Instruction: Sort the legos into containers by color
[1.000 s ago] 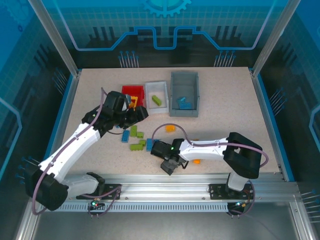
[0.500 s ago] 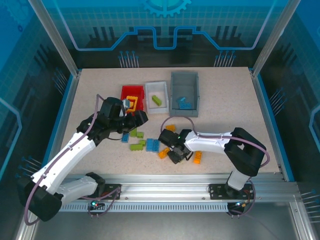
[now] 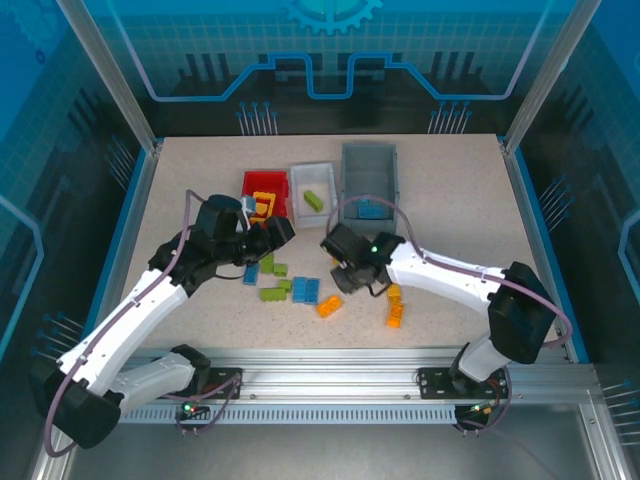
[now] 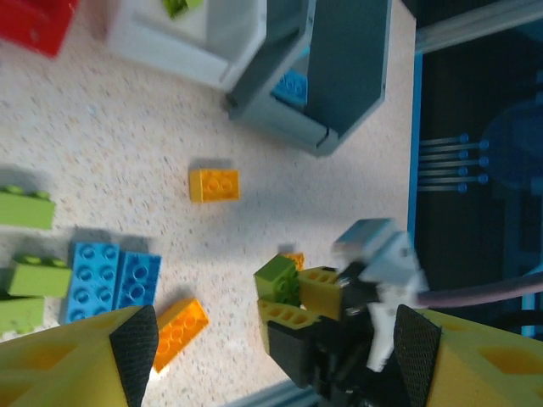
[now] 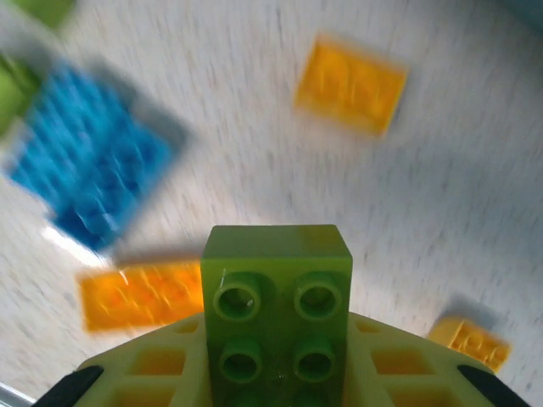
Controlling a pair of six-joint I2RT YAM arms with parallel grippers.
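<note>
A green brick (image 5: 277, 297) is gripped tight in the right claw (image 3: 347, 268), just on the near side of the grey bin (image 3: 369, 152). The left claw (image 3: 277, 232) is spread wide with nothing in it (further left of that bin). A blue brick (image 3: 371, 210) is seen inside the bin, and loose bricks (image 3: 306, 290) are scattered near it.

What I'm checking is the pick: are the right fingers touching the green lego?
Touching. The right wrist view shows the green lego wedged between the right fingers with no gap.
</note>
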